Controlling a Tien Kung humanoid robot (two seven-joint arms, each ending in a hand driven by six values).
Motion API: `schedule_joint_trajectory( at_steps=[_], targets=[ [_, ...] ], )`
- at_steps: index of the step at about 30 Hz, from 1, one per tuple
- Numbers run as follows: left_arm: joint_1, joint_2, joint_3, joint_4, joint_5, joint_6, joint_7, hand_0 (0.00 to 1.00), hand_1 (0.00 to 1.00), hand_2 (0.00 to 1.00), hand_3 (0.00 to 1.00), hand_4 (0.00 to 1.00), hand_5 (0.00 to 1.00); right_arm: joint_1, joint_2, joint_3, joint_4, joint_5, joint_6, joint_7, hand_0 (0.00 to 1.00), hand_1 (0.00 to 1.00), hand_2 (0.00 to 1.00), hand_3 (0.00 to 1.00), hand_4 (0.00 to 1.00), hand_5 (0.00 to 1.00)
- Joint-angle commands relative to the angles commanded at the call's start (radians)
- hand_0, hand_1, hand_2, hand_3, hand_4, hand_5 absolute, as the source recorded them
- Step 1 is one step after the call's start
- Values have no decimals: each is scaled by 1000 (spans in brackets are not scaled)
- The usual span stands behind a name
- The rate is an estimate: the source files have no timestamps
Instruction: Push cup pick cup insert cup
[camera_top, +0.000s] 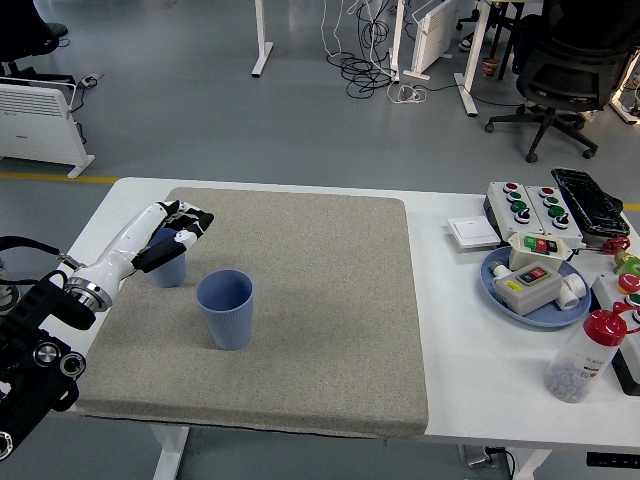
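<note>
Two blue ribbed cups stand upright on the grey mat (320, 300). One cup (226, 308) is left of the mat's middle. The other cup (170, 266) is at the mat's left edge, further back. My left hand (186, 224) is stretched out over that cup's mouth and hides its rim. Its fingers look extended and do not close around the cup. I cannot tell whether the hand touches the rim. My right arm is out of view.
At the right side of the table stand button boxes (528, 205), a blue plate (500, 287) holding switch boxes, a red-capped bottle (585, 358) and a white switch plate (472, 232). Office chairs and desks stand on the floor behind.
</note>
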Motion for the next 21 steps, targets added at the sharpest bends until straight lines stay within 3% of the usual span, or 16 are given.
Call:
schedule_joint_trajectory(
  at_steps=[1,7,8,10,13,14,19,20,21],
  targets=[
    [-20,5,18,-15,39,-36,24,855,892,947,935,932,884,-1,0,1,0,0,0,0,741,664,668,562,83,485],
    [-104,12,92,-36,191,-233,115,855,892,947,935,932,884,-3,0,1,1,-2,0,-2,741,664,668,562,83,485],
    [-114,12,101,-38,205,-263,126,882,929,998,998,985,796,-4,0,1,1,-1,-1,-1,741,664,668,562,83,485],
    [-132,13,115,-42,233,-324,150,882,929,998,998,985,796,-5,0,0,1,3,-1,0,741,664,668,562,83,485],
    [-142,12,122,-45,264,-382,176,882,929,998,998,985,796,-6,-1,-3,1,8,-2,1,741,664,668,562,83,485],
    [-145,11,124,-45,271,-401,183,842,925,998,998,991,717,-7,-1,-3,1,8,-2,1,741,663,666,562,84,484],
    [-154,5,134,-39,296,-452,204,842,925,998,998,991,717,-9,-1,-3,1,9,-2,1,741,663,666,562,84,484],
    [-156,3,138,-39,302,-470,212,765,884,986,998,980,626,-9,-1,-2,1,6,-2,0,741,663,664,562,84,484],
    [-157,3,140,-39,305,-480,216,765,884,986,998,980,626,-9,-1,-1,1,5,-2,0,741,663,664,562,84,484]
  ],
)
